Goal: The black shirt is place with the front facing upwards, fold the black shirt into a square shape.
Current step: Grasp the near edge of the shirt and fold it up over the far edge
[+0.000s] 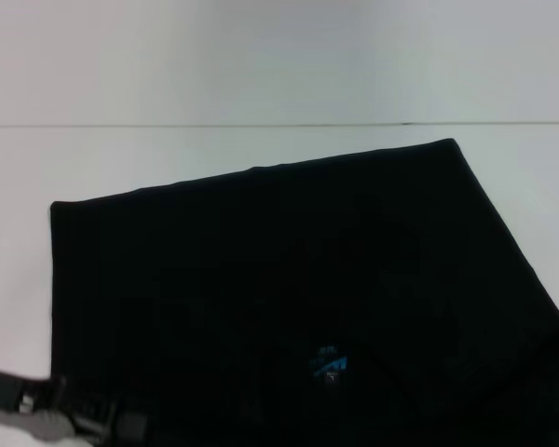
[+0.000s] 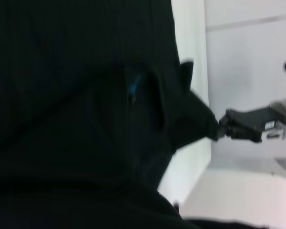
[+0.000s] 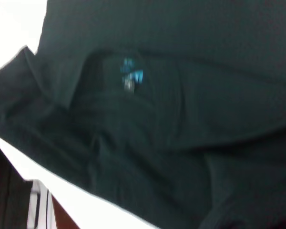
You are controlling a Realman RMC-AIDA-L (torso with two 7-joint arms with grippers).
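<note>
left gripper (image 1: 84,419) pinched on the near-left hem | right gripper (image 2: 224,128) pinched on a pulled-out corner of the black shirt (image 1: 289,279) | shirt spreads away from both sets of fingers, long axis left-right, neck label (image 1: 330,363) between them | table (image 1: 261,74) beyond

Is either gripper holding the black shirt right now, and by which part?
Yes. The right gripper pinches a pulled-out point of the plain black cloth shirt at its edge. The left gripper sits at the shirt's near-left edge and pinches it.
</note>
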